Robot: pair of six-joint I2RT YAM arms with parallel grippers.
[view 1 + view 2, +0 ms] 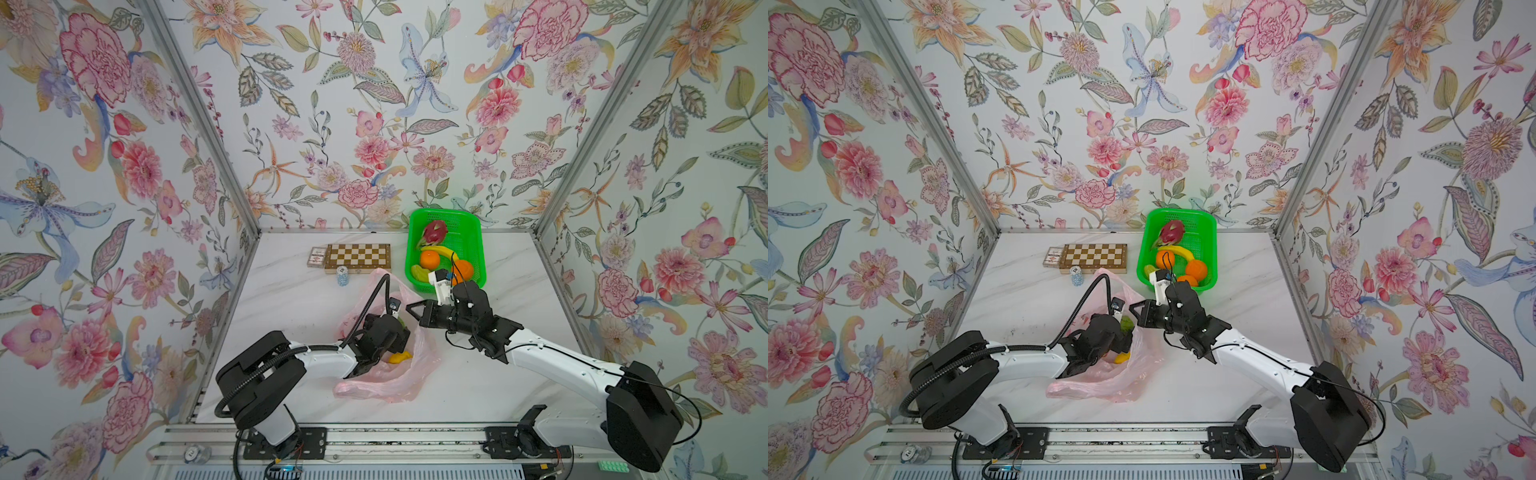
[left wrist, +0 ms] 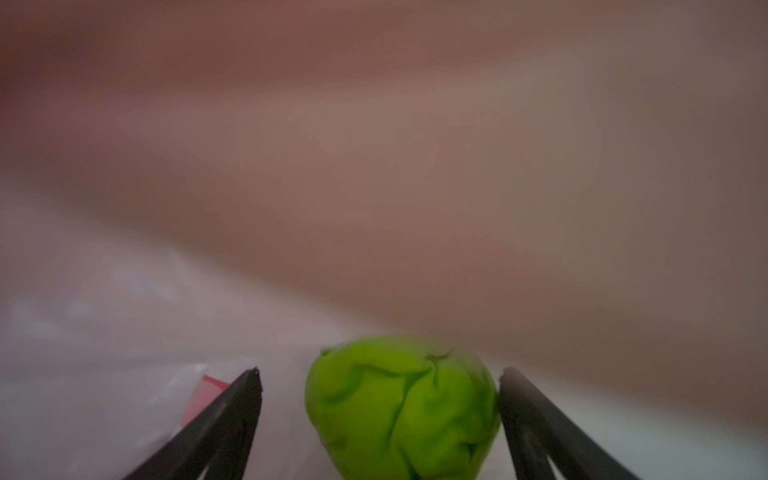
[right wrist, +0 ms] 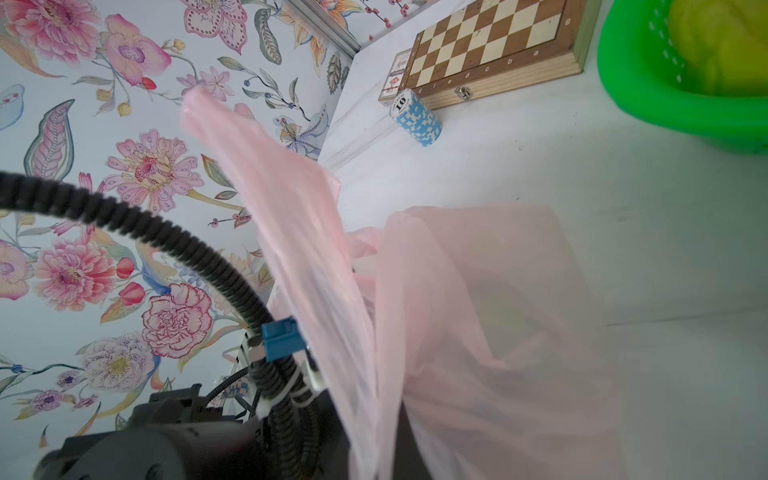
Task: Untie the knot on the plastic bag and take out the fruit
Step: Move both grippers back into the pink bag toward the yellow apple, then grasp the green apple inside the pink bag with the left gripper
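The plastic bag (image 1: 386,382) lies open and crumpled mid-table, pale pink and translucent; its knot is out of view. My left gripper (image 2: 379,370) is inside the bag, open, its black fingers (image 2: 245,399) on either side of a bright green fruit (image 2: 401,411); one finger touches it. In both top views the left wrist (image 1: 380,332) covers most of that green fruit (image 1: 1126,324), and a yellow fruit (image 1: 399,357) lies beside it in the bag. My right gripper (image 1: 410,308) is shut on the bag's rim (image 3: 374,415), holding the film up.
A green basket (image 1: 444,216) at the back right holds a dragon fruit (image 1: 434,232), three oranges (image 1: 430,259), a banana (image 1: 442,251) and a yellow-green fruit. A chessboard (image 1: 357,257), a card box (image 1: 316,255) and a blue chip stack (image 1: 341,276) sit behind the bag.
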